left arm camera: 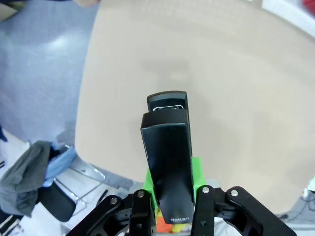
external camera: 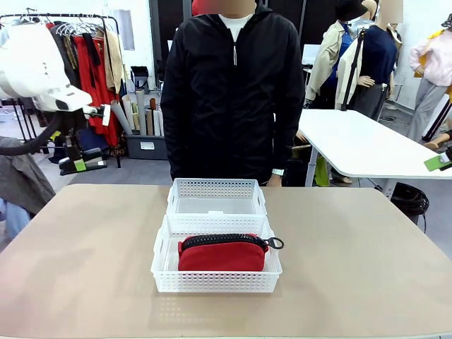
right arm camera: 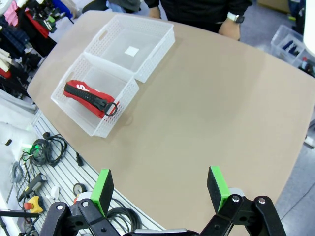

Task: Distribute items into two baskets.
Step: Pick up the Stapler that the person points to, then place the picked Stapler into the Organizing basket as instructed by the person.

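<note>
The worktop carries both baskets at its middle, one behind the other and touching, their long sides running across from left to right. The left arm hangs high over the worktop's far left corner, well apart from them.

The far basket is empty. The near basket holds the pouch, which lies lengthwise along the basket with its zipper up and its ring pull at the right end, over the rim.

The stapler is up in the air, clamped in the left claw. Its long axis runs about level across the fingers, its nose pointing right over bare worktop near the edge.

The coming move, as I judge it, turns on this: the empty far basket lies to the right of the left claw and below it, toward the middle. The stapler's length should also be turned to run with the basket's long side.

The right claw has its jaws apart and holds nothing. It hovers over the near right part of the worktop, with the baskets well off.
</note>
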`<state>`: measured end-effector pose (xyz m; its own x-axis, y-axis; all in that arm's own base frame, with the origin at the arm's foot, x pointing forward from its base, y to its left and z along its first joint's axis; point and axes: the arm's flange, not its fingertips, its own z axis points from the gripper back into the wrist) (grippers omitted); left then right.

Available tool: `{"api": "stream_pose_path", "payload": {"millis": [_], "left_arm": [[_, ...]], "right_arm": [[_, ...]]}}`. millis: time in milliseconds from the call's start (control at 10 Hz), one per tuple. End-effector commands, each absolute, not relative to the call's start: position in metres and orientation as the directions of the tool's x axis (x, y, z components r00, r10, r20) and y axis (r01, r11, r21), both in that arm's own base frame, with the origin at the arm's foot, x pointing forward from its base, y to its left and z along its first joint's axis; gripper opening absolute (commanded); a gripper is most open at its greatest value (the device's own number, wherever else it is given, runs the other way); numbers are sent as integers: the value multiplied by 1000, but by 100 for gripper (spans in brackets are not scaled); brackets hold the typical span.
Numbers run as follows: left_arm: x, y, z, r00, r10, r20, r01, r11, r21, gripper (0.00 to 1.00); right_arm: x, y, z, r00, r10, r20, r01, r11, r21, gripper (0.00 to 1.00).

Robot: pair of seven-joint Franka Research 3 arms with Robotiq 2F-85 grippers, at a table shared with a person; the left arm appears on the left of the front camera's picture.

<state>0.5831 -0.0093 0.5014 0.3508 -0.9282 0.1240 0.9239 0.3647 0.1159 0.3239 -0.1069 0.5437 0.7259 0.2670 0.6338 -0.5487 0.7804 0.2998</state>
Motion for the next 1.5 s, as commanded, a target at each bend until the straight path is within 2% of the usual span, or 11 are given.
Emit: {"api": "stream_pose_path", "payload": {"millis": [0,400,700,800,1400], "left_arm": [[552,-20,518,389,-914,120,908,402,119,0],[509,-34,535,406,-910,79,903,413,117,0],[509,-31,526,394,-918,46,916,396,56,0],[509,-36,532,391,-917,81,913,397,91,0],[509,-36,532,391,-917,81,913,397,91,0]], "right_arm": [[324,-107,545,728,261,634,-544,783,302,100],[324,-107,545,728,261,634,-544,783,302,100],[324,-107,545,728,261,634,-544,783,302,100],[324,-107,545,728,261,634,-544,783,302,100],[324,-107,545,728,261,634,-544,783,302,100]]}}
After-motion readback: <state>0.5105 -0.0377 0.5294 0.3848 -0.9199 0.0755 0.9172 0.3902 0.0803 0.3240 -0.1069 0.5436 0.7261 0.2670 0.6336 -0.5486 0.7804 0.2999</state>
